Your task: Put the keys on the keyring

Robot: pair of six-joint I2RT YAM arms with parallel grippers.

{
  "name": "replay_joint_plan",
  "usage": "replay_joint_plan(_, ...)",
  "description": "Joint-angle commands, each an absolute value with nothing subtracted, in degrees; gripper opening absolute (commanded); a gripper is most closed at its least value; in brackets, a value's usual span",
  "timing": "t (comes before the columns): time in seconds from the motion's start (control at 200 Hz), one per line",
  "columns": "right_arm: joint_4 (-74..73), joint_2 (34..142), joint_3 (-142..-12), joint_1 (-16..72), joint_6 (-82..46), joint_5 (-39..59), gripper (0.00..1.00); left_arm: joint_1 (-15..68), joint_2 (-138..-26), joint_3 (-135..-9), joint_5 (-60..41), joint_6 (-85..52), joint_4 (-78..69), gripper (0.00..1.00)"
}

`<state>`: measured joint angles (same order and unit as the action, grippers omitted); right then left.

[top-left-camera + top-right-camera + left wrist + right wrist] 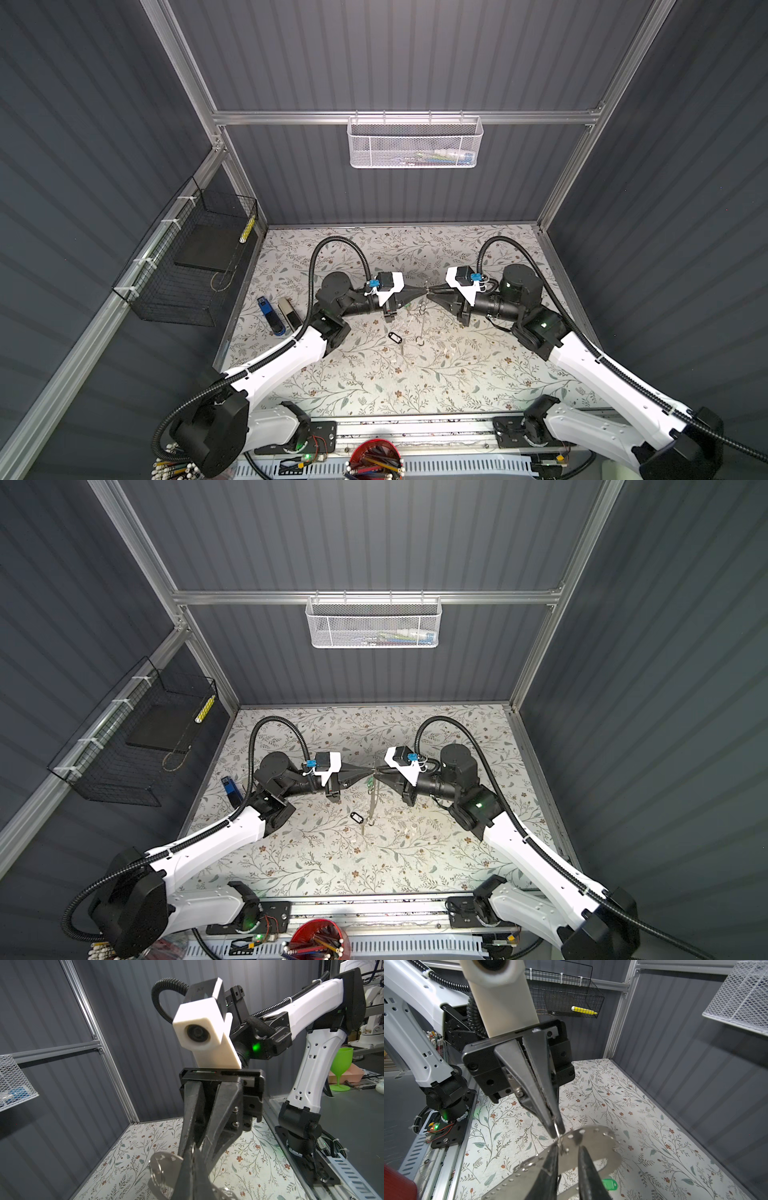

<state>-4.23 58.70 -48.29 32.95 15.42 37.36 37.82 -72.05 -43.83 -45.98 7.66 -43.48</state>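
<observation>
**Both grippers meeting in mid-air above the middle of the table [357, 386].** Your left gripper [556, 1126] is pinched fully closed on a small metal loop [556, 1129] at the edge of the keyring [593, 1138], which hangs tilted below the tips. Your right gripper [569, 1147] faces it, fingers narrowly apart over the keyring beside that loop; whether they touch it you cannot tell. The green-tagged key [609, 1185] shows beneath the keyring. The black-rimmed-tag key [395, 337] lies on the table, apart.
</observation>
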Motion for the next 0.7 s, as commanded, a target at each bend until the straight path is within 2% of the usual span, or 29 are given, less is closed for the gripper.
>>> replay_joint_plan(0.0, -6.45, 58.36, -47.97, 33.13, 14.72, 38.74, 0.19, 37.79, -72.78, -44.29, -47.84, 6.85, -45.62, 0.0)
replay_joint_plan(0.175, -6.52, 58.27, -47.81, 33.13, 14.68, 40.28, 0.19, 37.79, -73.04, -44.58, -48.46, 6.72, -45.61, 0.0)
replay_joint_plan(0.47, -2.7, 58.81, -48.78, 33.09, 16.69, 40.64, 0.05, 37.79, -73.39, -45.08, -48.86, 6.69, -44.98, 0.0)
replay_joint_plan(0.525, -1.1, 58.67, -49.08, 33.09, 17.93, 39.73, 0.03, 37.72, -72.98, -45.42, -48.49, 8.62, -41.77, 0.19)
replay_joint_plan(0.555, 0.71, 58.54, -49.55, 33.12, 18.9, 39.03, 0.02, 37.68, -72.4, -45.97, -47.85, 10.66, -38.56, 0.26)
replay_joint_plan(0.625, 7.02, 58.84, -51.74, 33.12, 22.18, 37.55, 0.0, 37.44, -70.8, -48.96, -46.2, 18.14, -25.37, 0.35)
replay_joint_plan(0.695, 16.53, 60.11, -55.57, 33.08, 26.1, 36.12, 0.0, 37.35, -70.21, -54.29, -45.73, 29.97, -7.61, 0.38)
